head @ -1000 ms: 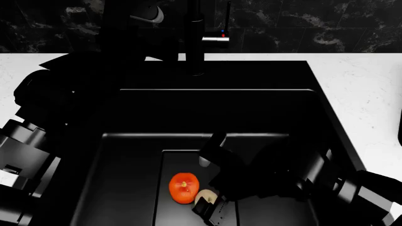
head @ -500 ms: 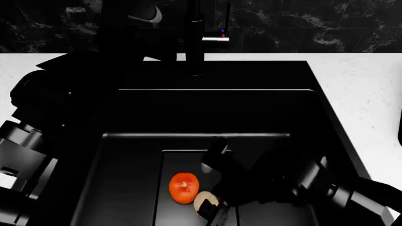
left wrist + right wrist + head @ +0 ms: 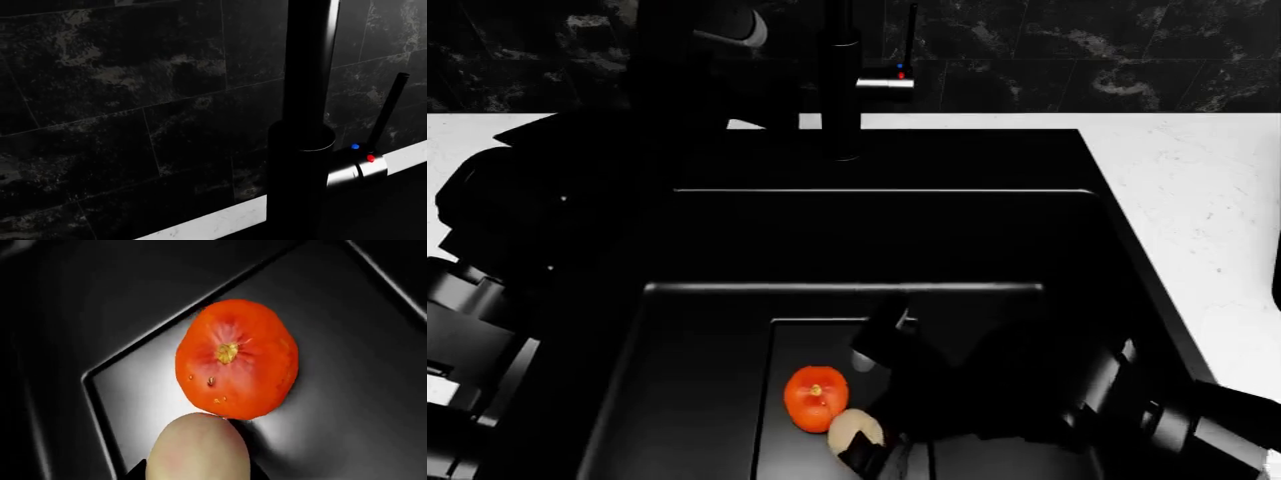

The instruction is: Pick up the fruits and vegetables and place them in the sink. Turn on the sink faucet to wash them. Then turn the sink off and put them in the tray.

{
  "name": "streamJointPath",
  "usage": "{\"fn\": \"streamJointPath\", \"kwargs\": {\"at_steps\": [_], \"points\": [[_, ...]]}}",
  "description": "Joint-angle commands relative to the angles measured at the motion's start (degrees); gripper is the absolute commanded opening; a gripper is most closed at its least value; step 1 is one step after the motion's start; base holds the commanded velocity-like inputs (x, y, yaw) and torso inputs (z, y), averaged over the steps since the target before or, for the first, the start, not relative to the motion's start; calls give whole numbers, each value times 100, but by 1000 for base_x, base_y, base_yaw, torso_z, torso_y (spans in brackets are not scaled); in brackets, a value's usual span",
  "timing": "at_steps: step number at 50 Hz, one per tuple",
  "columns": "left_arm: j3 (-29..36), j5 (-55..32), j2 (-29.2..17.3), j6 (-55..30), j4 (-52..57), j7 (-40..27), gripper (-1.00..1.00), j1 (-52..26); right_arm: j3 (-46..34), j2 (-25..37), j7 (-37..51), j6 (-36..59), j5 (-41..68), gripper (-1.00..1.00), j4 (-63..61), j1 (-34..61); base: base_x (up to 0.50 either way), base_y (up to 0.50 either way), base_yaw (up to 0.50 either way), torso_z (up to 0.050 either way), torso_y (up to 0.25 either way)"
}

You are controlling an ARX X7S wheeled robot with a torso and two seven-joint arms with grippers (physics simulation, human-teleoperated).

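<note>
White marble counter frames the black sink. Lower centre of the head view: the right gripper sits in the basin with the cream fruit held between its fingertips. The tomato touches that fruit, up-left. Farther, top centre, the faucet and its lever lie nearer the left arm, whose gripper shows dark beside the faucet.

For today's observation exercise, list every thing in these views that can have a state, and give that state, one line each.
Tomato: lying in the sink, stem spot up, against the pale fruit.
Pale fruit: on the sink bottom, held in the right gripper.
Sink: no water visible.
Faucet: upright, no stream visible.
Faucet lever: raised; on or off unclear.
Left gripper: in view, beside the faucet.
</note>
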Motion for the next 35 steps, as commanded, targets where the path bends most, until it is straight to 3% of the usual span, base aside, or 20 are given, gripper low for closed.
{"fn": "streamJointPath", "kwargs": {"at_steps": [1,8,19,27,35], "points": [[21,-11,-3,-98,56,21,100,-114,652,696,976,646,1241,-100,-1809,251,0,0,0,0,0],[47,-68,-28,-300,112,71,100,-282,1360,1189,2143,1047,2812,-100,-2668,873,0,0,0,0,0],[263,-315,-301,-1089,633,285,100,-591,2139,1774,3645,1145,4072,-100,-2718,2390,0,0,0,0,0],[427,-1132,-616,-2558,1587,723,100,-1383,2512,1996,3957,1251,4003,-100,-2468,3379,0,0,0,0,0],[409,-1496,-907,-3118,2122,624,100,-1609,2574,2027,3658,1279,3151,-100,-2198,3755,0,0,0,0,-1]]}}
